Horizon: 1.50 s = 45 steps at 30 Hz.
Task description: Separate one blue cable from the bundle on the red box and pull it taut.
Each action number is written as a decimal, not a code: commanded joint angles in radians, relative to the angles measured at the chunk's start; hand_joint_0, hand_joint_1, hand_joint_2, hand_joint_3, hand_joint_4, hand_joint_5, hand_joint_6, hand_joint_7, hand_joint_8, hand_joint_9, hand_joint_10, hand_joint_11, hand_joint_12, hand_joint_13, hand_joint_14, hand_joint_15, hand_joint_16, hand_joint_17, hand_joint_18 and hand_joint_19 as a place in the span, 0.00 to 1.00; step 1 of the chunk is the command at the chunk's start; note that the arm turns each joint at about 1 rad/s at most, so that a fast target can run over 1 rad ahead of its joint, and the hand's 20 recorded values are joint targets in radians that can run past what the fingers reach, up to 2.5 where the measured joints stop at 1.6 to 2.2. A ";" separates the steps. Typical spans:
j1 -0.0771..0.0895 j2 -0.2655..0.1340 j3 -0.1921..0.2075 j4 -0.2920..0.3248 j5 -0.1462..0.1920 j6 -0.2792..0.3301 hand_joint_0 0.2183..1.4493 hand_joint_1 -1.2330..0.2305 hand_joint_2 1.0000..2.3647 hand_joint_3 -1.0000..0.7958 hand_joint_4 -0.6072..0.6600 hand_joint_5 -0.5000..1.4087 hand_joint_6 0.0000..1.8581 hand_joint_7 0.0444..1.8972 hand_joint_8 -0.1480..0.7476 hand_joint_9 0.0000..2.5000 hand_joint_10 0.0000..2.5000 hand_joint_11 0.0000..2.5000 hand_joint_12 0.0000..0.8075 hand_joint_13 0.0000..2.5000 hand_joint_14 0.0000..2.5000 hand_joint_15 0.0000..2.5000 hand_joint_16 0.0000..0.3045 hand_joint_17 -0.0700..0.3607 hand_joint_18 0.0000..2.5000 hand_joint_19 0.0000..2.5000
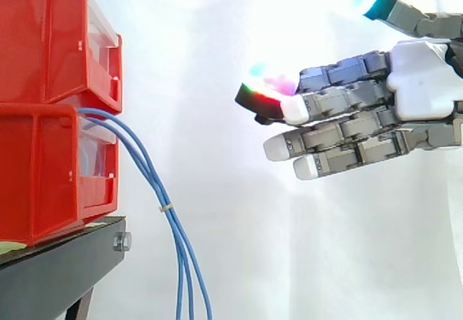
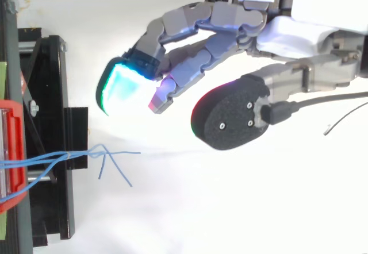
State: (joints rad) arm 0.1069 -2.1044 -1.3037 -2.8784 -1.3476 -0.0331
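A bundle of thin blue cables [image 1: 155, 182] comes out of the lower red bin [image 1: 54, 175] and droops down past the stand's edge, held together by a small pale tie [image 1: 166, 208]. From above, the cables [image 2: 86, 153] fan out into loose ends beyond the tie. My hand [image 1: 362, 114] hovers to the right of the bundle, apart from it, with its fingers stretched toward the bins and nothing between them. Its glowing fingertips [image 2: 123, 87] sit a short way off the cable ends, and the thumb [image 2: 230, 116] is spread to the side.
Two red bins are stacked, the upper red bin [image 1: 51, 38] on the lower one, on a black stand [image 1: 58, 269] at the left. A white curtain backs the scene. A thin grey wire end [image 2: 345, 119] shows at the right.
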 commanded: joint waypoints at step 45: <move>0.043 -0.220 0.001 0.266 0.057 -0.022 0.27 0.47 0.00 0.28 0.65 0.18 0.27 0.43 0.43 0.34 0.00 0.08 0.38 0.22 0.00 0.06 0.15 0.40 0.16 0.12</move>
State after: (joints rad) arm 0.1490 -2.3243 -1.3029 -2.6159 -1.2907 -0.0539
